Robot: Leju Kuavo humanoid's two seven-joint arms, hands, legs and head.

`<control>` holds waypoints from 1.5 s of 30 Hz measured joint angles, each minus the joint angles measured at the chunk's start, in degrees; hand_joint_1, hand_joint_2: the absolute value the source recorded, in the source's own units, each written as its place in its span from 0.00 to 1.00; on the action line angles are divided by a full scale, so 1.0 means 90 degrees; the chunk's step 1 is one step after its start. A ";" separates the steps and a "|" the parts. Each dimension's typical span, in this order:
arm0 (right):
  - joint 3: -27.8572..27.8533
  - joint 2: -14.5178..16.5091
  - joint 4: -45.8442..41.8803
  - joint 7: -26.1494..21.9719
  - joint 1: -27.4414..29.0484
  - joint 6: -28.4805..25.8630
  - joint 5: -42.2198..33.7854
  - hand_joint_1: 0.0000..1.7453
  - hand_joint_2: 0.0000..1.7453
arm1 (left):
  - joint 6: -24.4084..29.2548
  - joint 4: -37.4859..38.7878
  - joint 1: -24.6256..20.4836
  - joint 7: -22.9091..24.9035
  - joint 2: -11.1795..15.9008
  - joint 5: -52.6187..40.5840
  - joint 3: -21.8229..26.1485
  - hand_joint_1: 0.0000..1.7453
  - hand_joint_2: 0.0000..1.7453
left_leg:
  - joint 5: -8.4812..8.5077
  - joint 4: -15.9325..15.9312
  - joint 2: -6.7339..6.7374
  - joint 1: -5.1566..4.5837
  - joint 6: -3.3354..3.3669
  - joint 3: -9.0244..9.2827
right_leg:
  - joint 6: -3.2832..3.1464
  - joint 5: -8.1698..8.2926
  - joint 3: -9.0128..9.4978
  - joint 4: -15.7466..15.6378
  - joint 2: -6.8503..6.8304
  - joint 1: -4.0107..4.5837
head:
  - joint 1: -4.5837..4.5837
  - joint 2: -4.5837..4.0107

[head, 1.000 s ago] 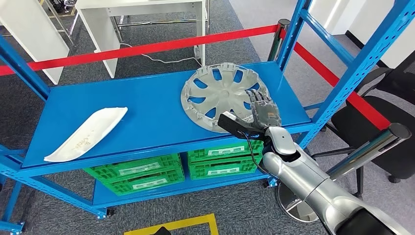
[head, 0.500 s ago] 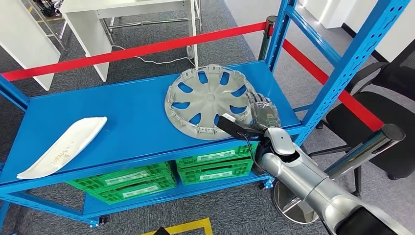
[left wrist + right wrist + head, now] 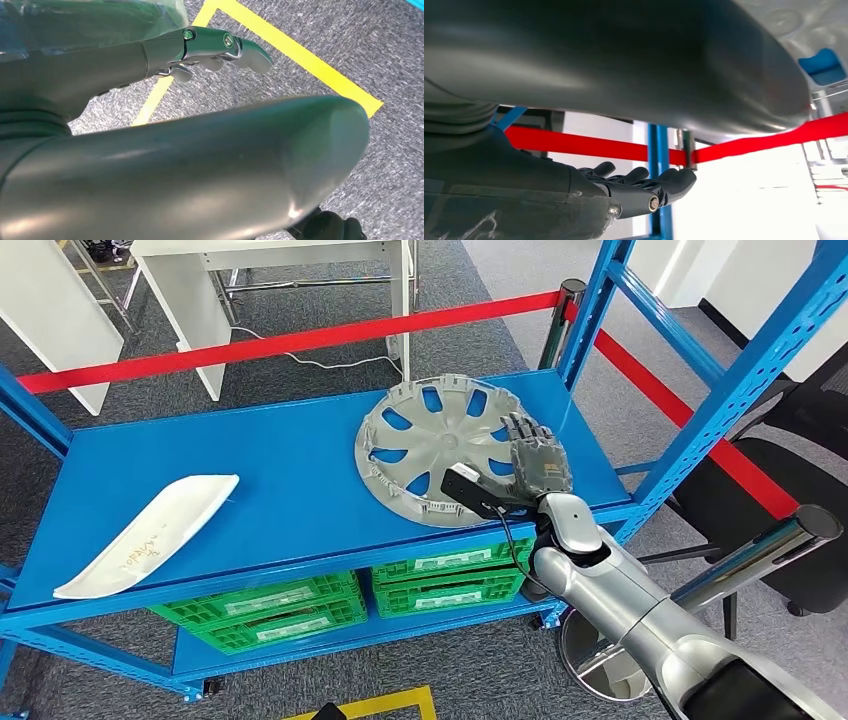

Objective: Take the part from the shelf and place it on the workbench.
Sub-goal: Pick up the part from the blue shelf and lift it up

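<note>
Right hand, fingers spread and grasping nothing, is moving at the grey slotted plastic wheel cover's 4 o'clock rim; cover risks sliding off the blue metal shelf.

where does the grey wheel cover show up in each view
Head view: the round grey plastic wheel cover lies on the blue shelf, right of centre, at the right hand.
Left wrist view: not in it.
Right wrist view: its pale underside at the upper right corner.
Shared landmark: the red barrier tape.
</note>
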 joint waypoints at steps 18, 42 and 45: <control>0.0303 0.0656 0.0262 -0.0645 -0.0019 -0.0256 -0.0086 0.00 0.00 | -0.0074 0.0000 -0.0053 0.0036 -0.0002 -0.0067 0.0000 0.00 0.00 | -0.0003 -0.0012 0.0001 0.0023 0.0003 0.0014 | 0.0005 -0.0007 0.0001 -0.0001 0.0001 0.0026 | -0.0002 0.0000; 0.0413 0.0874 0.1099 -0.0770 0.0274 -0.0084 -0.0528 0.00 0.00 | -0.0074 0.0000 -0.0049 0.0055 -0.0002 -0.0074 0.0000 0.00 0.00 | -0.0004 -0.0013 0.0001 0.0024 0.0002 0.0015 | 0.0004 -0.0008 0.0001 -0.0002 0.0002 0.0026 | -0.0003 0.0000; 0.0415 0.0875 0.1169 -0.0769 0.0278 -0.0067 -0.0546 0.00 0.00 | -0.0074 0.0000 -0.0049 0.0050 -0.0002 -0.0072 0.0000 0.00 0.00 | -0.0004 -0.0013 0.0001 0.0024 0.0002 0.0015 | 0.0004 -0.0008 0.0001 -0.0002 0.0002 0.0026 | -0.0002 0.0000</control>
